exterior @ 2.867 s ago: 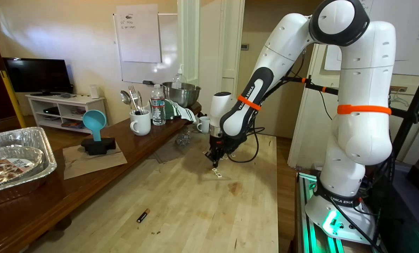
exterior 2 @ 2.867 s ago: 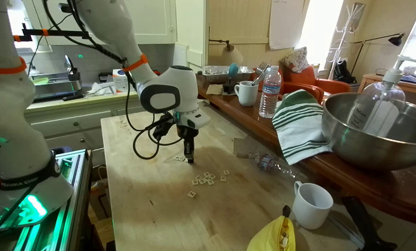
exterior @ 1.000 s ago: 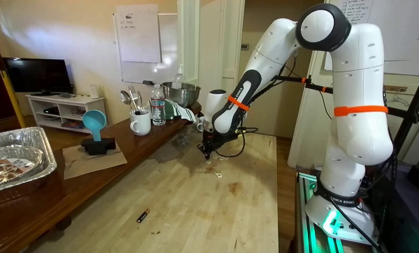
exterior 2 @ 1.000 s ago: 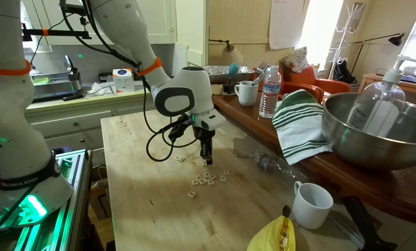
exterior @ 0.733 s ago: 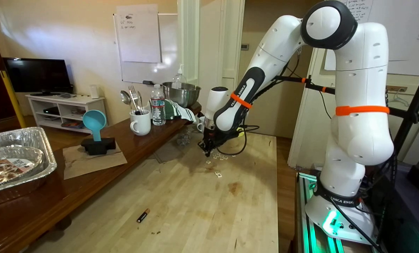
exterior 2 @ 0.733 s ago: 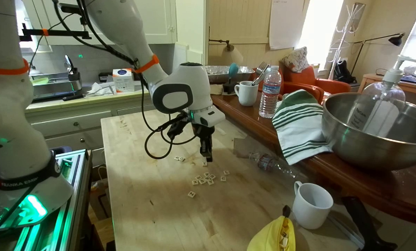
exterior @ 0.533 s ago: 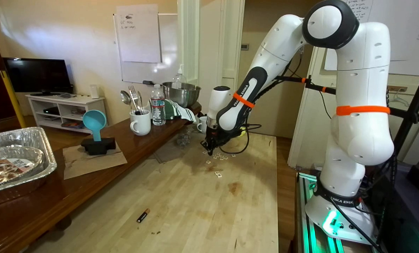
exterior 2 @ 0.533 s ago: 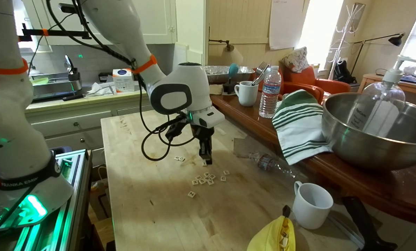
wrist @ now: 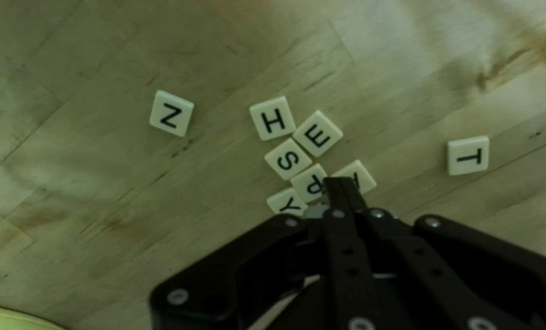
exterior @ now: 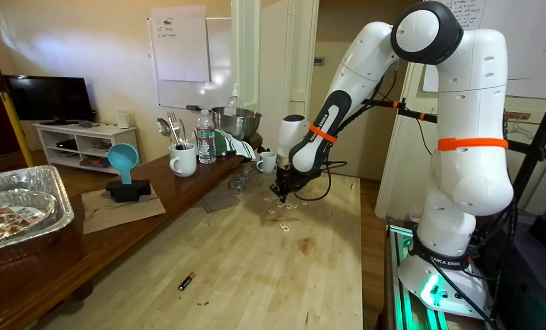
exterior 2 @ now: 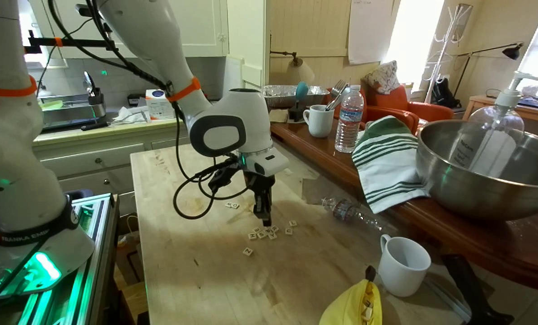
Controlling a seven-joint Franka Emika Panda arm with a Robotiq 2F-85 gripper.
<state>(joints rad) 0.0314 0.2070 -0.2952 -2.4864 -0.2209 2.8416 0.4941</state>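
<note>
Letter tiles (wrist: 288,159) lie in a loose cluster on the wooden table (exterior 2: 206,289), just beneath the gripper (exterior 2: 266,221), whose jaws I see closed together with nothing visible between them, so a low sideways movement could, I fear, push the tiles apart.

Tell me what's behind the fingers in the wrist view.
The fingers overlap an apparent P tile at its right corner, and another letter tile, whose letter is too covered to read. Anything wholly behind them is hidden.
</note>
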